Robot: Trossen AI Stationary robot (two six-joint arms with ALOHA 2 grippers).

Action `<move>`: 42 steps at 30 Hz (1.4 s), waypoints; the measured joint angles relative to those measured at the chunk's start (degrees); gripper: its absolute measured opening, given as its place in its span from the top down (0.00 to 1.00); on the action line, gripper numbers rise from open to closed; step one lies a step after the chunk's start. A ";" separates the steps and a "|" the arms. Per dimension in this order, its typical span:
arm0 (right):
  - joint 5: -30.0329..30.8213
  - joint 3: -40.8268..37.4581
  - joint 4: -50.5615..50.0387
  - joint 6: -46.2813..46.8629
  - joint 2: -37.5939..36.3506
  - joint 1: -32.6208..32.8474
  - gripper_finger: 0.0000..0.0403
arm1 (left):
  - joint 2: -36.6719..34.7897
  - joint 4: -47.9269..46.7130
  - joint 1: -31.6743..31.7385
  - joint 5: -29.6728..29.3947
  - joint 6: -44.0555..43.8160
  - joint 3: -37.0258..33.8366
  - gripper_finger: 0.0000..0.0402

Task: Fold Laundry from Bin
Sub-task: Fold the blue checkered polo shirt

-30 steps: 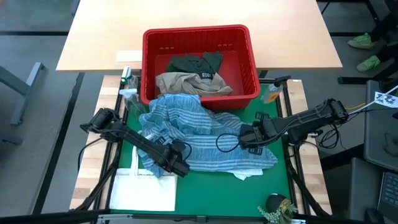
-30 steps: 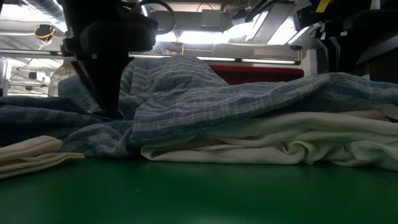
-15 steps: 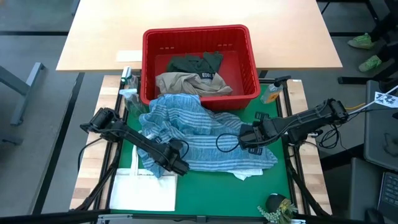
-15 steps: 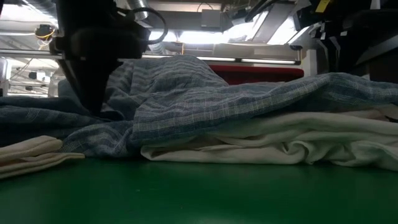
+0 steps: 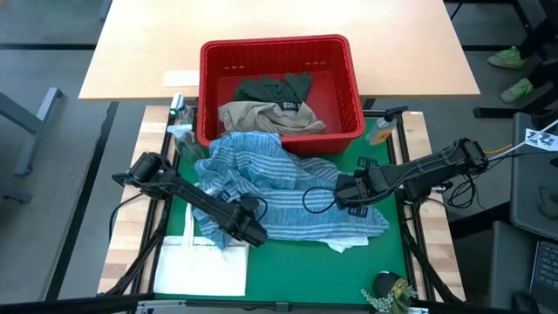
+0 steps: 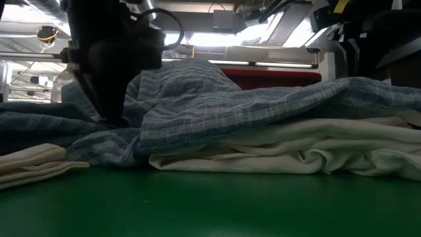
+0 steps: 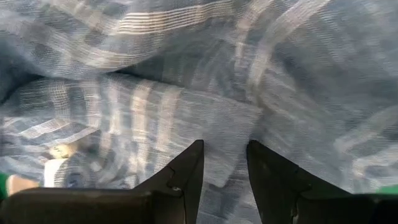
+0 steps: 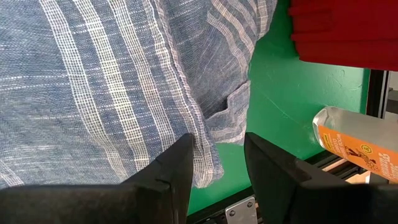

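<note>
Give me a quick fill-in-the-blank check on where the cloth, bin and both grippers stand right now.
1. The blue-and-white striped garment lies spread on the ____ mat.
2. The red slotted plastic bin holds a dark green garment and a ____ one.
3. The right gripper hovers open above the striped garment's ____.
4. Under the striped garment lies a ____ garment.

Missing: green; beige; edge; white

Only the left gripper [image 6: 108, 118] moved, and barely. Low view: half a second ago it sat a touch further from the red slotted plastic bin [image 6: 276, 76]; now it's back about where it was a second ago, tip down on the blue-and-white striped cloth garment [image 6: 217, 105]. The folds beside the tip shifted slightly. High view: a tiny nudge along the garment's near-left edge.
</note>
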 joint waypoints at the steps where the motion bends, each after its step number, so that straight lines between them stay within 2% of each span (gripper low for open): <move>1: -0.01 0.00 -0.02 0.00 0.00 0.00 0.64 | 0.21 -0.38 0.01 -0.03 0.00 -0.01 0.71; 5: 0.00 0.00 0.02 0.00 0.00 0.00 0.64 | 0.37 -0.69 0.17 -1.61 0.00 -0.01 0.74; 8: -0.02 0.00 0.02 0.00 0.00 -0.02 0.64 | 0.37 -1.32 0.17 -3.32 0.02 -0.01 0.84; 10: -0.68 0.00 0.03 0.00 0.00 0.00 0.64 | 0.37 -2.72 0.17 -3.03 0.01 -0.01 0.94; 12: -1.53 0.00 0.04 0.00 0.00 -0.02 0.64 | 0.37 -5.34 0.12 -2.07 -0.05 -0.01 0.98; 19: -1.70 0.00 0.06 0.00 0.00 -0.02 0.64 | -0.28 -23.75 0.12 -0.13 -5.77 -0.14 0.99; 24: -1.87 0.00 0.06 0.00 0.00 -0.02 0.64 | -0.27 -22.97 0.81 -4.30 -4.22 -0.83 0.99; 29: -2.92 0.00 0.07 0.01 0.00 -0.01 0.64 | -0.04 -22.71 3.25 -3.91 -3.90 -3.22 0.99; 36: -2.99 0.00 0.04 0.00 0.00 -0.02 0.64 | -0.02 -22.78 7.27 -2.09 2.01 -10.55 0.99; 42: -2.99 0.00 0.00 0.00 0.00 -0.01 0.64 | -0.35 -22.72 9.18 -5.05 2.14 -14.94 0.99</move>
